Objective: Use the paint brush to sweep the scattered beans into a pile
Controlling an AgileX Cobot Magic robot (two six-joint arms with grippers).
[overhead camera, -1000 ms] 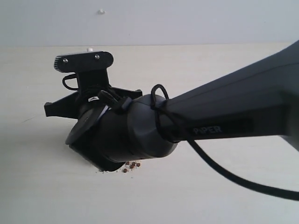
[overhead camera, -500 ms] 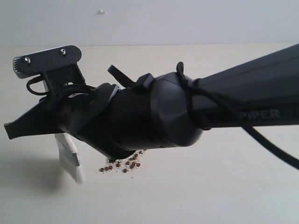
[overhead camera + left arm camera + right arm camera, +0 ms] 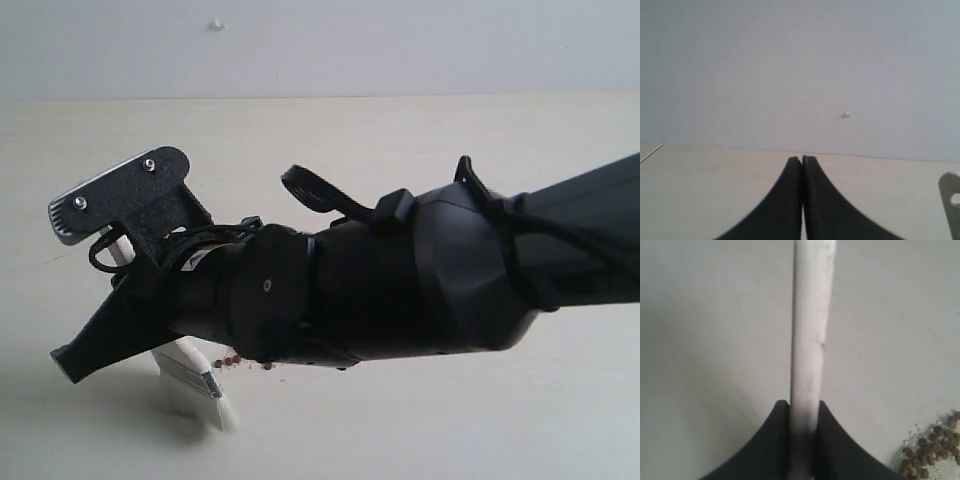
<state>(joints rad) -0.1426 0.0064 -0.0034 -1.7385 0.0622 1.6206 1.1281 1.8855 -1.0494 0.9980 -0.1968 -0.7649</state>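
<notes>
The paint brush (image 3: 192,378) stands on the table at lower left, whitish bristles (image 3: 218,408) down and its silver ferrule just above them. My right gripper (image 3: 100,352) is shut on the brush, and the arm covers most of the handle. In the right wrist view the brush (image 3: 810,315) shows edge-on, clamped between the black fingers of the right gripper (image 3: 804,404). Reddish-brown beans (image 3: 932,450) with pale grains lie clustered beside it. Only a few beans (image 3: 232,360) peek out under the arm in the exterior view. My left gripper (image 3: 802,159) is shut on nothing, above bare table.
The right arm (image 3: 450,280) spans the exterior view and hides the middle of the pale wooden table (image 3: 450,420). A grey wall with a small white spot (image 3: 217,24) stands behind. A pale rounded piece with a hole (image 3: 951,195) shows at the left wrist view's edge.
The right arm has swung nearer, tilting the gripper down. The brush moved right toward the beans, and the arm now hides most of the beans seen half a second ago.
</notes>
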